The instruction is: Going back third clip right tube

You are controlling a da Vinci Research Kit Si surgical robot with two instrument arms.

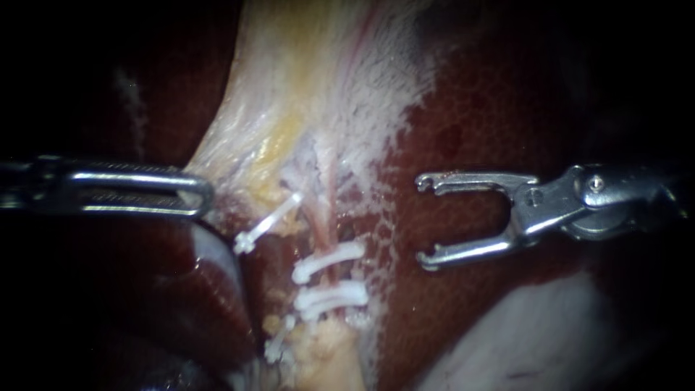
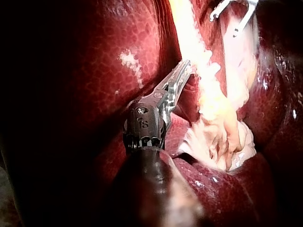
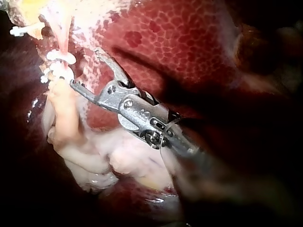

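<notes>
Holding my right instrument (image 1: 423,221) over the liver (image 1: 470,108), jaws apart and empty, beside the clips (image 1: 329,262) on the right tube (image 1: 323,217). My left instrument (image 1: 203,195) seems clamped on the gallbladder (image 1: 289,87), presumably to stretch the tube.

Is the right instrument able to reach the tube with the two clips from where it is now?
Probably yes. The right instrument has its tool open and empty, pointing at the tube, and only bare liver lies between them. The left instrument is on the tube's far side, out of the path.
</notes>
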